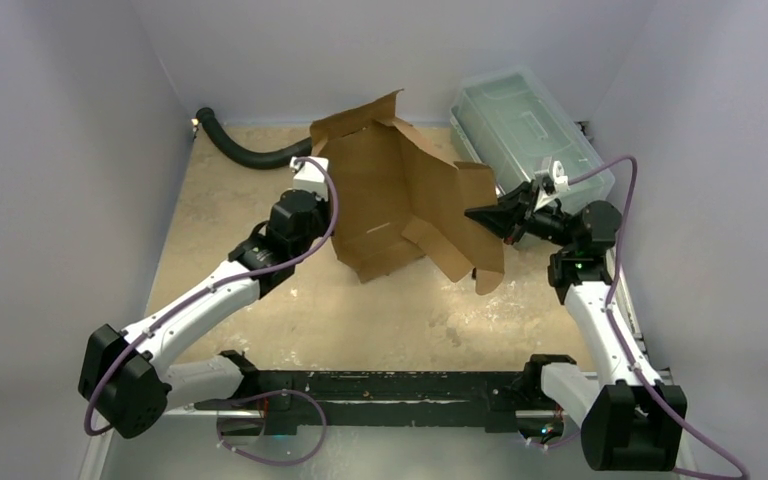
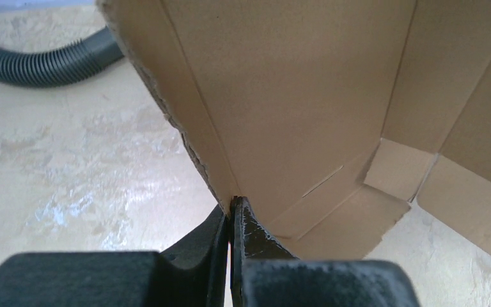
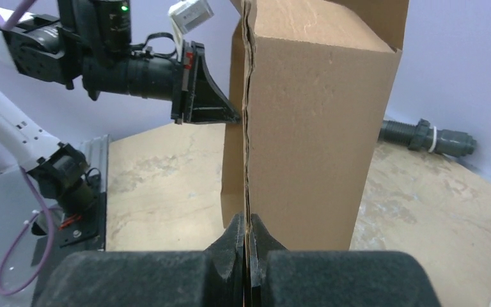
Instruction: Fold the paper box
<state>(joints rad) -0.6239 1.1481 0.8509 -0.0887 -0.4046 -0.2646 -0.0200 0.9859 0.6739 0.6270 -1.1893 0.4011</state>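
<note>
The paper box (image 1: 390, 190) is a partly folded brown cardboard sheet, held up off the table between both arms with its flaps hanging loose. My left gripper (image 1: 328, 195) is shut on its left edge; in the left wrist view the jaws (image 2: 233, 204) pinch the corner of a panel (image 2: 294, 96), whose inner creases and a small flap show beyond. My right gripper (image 1: 475, 213) is shut on the right flap; in the right wrist view the jaws (image 3: 247, 220) clamp the cardboard's edge (image 3: 307, 128). The left gripper (image 3: 230, 118) also shows there, touching the sheet's far side.
A clear greenish plastic lidded bin (image 1: 525, 130) stands at the back right, just behind the right wrist. A black corrugated hose (image 1: 235, 148) (image 2: 45, 64) lies at the back left, and its grey fitting (image 3: 422, 135) shows by the wall. Purple walls enclose the beige table (image 1: 260, 310).
</note>
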